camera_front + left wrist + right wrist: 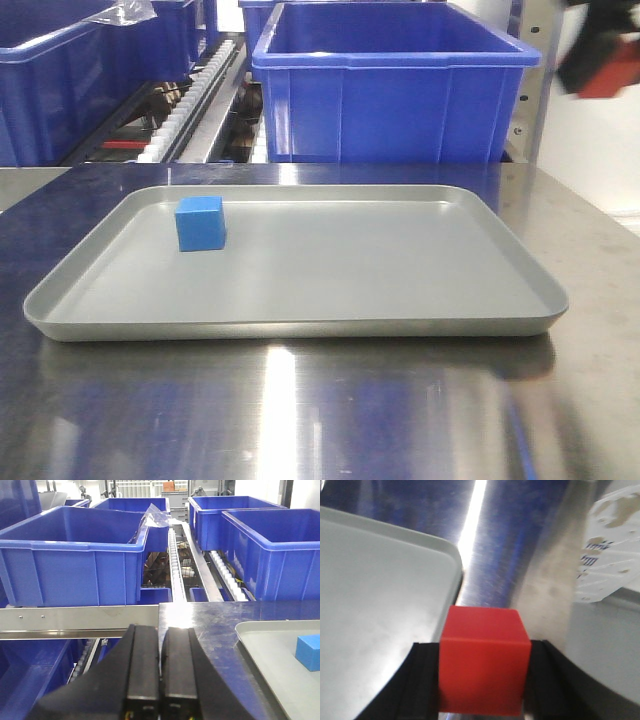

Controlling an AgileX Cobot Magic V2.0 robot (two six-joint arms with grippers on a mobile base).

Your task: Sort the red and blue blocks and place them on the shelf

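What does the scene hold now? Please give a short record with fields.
blue block: on the grey tray, left rear part
red block: clamped in the right hand, off the tray
left hand: shut, empty, facing the shelf

I note one block (200, 223) on the tray (300, 322), left rear; a second block (484, 672) in my right gripper (484, 650), right of the tray. Bins (390, 100) stand behind, on the shelf (75, 617).
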